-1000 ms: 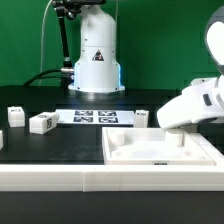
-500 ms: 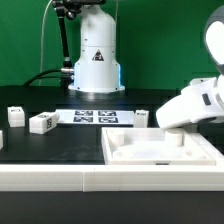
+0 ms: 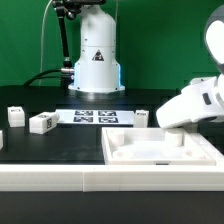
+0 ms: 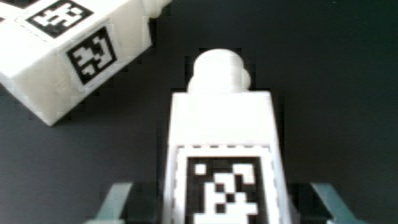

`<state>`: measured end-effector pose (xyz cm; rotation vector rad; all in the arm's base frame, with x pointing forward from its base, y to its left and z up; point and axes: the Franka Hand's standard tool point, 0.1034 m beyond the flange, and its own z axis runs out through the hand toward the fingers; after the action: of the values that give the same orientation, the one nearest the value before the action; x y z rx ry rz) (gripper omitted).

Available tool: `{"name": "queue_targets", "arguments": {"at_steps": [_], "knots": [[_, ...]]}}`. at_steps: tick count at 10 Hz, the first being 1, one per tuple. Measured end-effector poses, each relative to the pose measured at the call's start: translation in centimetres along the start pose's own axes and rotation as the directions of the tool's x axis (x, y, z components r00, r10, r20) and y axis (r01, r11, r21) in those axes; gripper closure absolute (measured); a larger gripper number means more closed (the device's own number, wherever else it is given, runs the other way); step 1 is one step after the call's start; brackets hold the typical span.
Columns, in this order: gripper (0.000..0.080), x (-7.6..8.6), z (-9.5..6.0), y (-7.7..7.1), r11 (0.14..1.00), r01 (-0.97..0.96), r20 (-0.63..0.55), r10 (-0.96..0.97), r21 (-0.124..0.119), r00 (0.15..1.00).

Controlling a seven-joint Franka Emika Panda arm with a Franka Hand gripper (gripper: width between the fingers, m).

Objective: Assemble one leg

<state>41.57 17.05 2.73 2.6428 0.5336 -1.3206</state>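
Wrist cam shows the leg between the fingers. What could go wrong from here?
1. In the wrist view the hand straddles the leg, with the fingers closed against its sides. An off-centre grip might twist it.
2. A tagged white block sits close beside the leg's rounded tip. Swinging the leg could knock it.

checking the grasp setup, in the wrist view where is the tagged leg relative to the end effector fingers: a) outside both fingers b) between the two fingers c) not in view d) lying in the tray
b: the leg lies between the end effector fingers, with one finger showing on each side of its tagged end.
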Motion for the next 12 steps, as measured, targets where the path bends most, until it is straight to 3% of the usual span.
{"name": "queue_targets", "arguments": {"at_steps": [1, 4, 7, 8, 11, 12], "knots": [[0.0509, -1.5, -1.9, 0.4, 1.000, -0.008, -0.023, 0.009, 0.017, 1.000], [0.0509, -5.0, -5.1, 1.5, 0.999, -0.031, -0.084, 0.032, 0.016, 0.996], [0.0509, -3.0, -5.9, 1.8, 1.000, -0.019, -0.281, 0.023, 0.016, 0.960], [0.0509, -2.0, -6.5, 3.0, 1.000, 0.003, -0.379, 0.002, 0.014, 0.925], [0.0508, -2.5, -11.2, 7.2, 1.000, 0.012, -0.556, 0.003, 0.023, 0.831], [0.0508, -2.7, -12.4, 7.9, 1.000, 0.000, -0.602, 0.018, 0.029, 0.798]]}}
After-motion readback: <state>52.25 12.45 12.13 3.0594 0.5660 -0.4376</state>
